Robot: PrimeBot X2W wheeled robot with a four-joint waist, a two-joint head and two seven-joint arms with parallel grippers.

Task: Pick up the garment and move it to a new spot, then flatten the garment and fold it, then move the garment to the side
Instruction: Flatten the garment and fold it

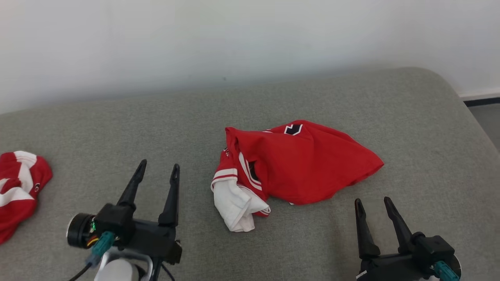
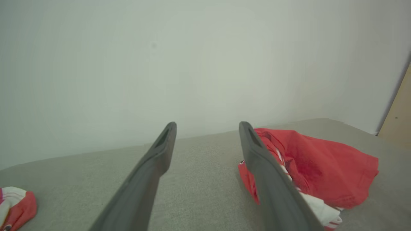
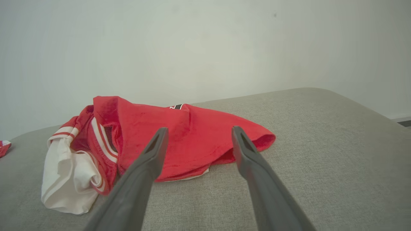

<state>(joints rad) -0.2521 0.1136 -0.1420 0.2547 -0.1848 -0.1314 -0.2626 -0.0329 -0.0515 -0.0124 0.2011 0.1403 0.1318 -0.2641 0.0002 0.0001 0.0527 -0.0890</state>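
1. Your left gripper (image 1: 160, 164) is spread wide with nothing in it, over the near edge of the grey cushion (image 1: 129, 121), left of the middle.
2. Your right gripper (image 1: 372, 200) is just as wide and also empty, over the near edge toward the right corner.
3. The red garment (image 1: 304, 164) lies crumpled around the middle of the cushion, between your two grippers and a bit beyond their tips. It touches neither.
4. Its white sleeve (image 1: 236, 207) is bunched up on the side nearer your left gripper, and a black-and-white patch (image 1: 293, 129) shows on the far side.
5. A red-and-white heap of clothing (image 1: 19, 187) sits at the left edge, well apart from the garment.
6. A pale wall (image 1: 234, 39) runs behind the far edge.
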